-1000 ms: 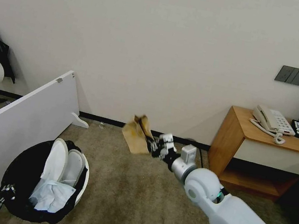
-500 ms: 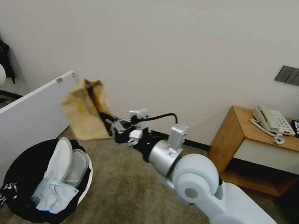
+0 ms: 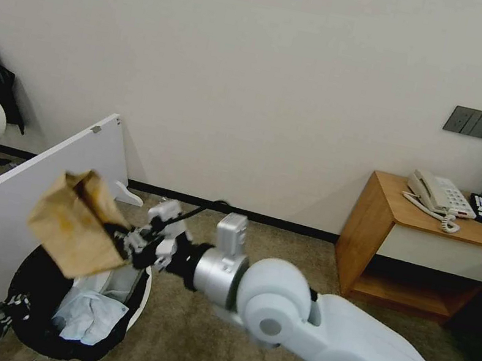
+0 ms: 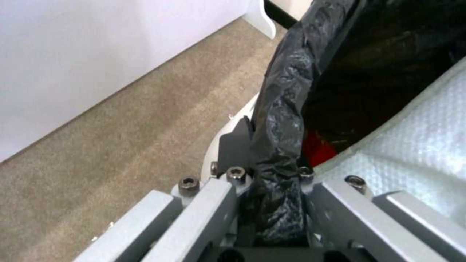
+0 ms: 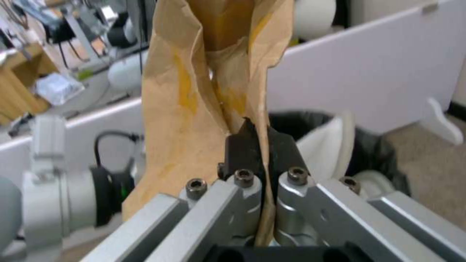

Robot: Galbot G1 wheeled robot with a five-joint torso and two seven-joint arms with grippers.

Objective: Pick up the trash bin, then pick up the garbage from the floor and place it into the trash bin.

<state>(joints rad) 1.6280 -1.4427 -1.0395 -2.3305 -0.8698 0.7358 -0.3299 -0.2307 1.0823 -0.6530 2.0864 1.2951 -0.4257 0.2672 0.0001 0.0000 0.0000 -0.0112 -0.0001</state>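
Observation:
The trash bin, white with a black bag liner, stands at the lower left of the head view with a white slipper and crumpled tissue inside. My left gripper is shut on the bin's bag-covered rim. A red piece of garbage shows deep in the bin. My right gripper is shut on a brown paper bag, which hangs in the air over the bin's opening. In the right wrist view the black fingers pinch the paper bag above the trash bin.
A white panel leans along the left, close to the bin. A wooden nightstand with a telephone stands at the right by the wall. Beige carpet floor lies open between them.
My right arm lifted the brown paper bag off the floor by the wall and swung it left, to above the trash bin. The left gripper and the bin stayed put.

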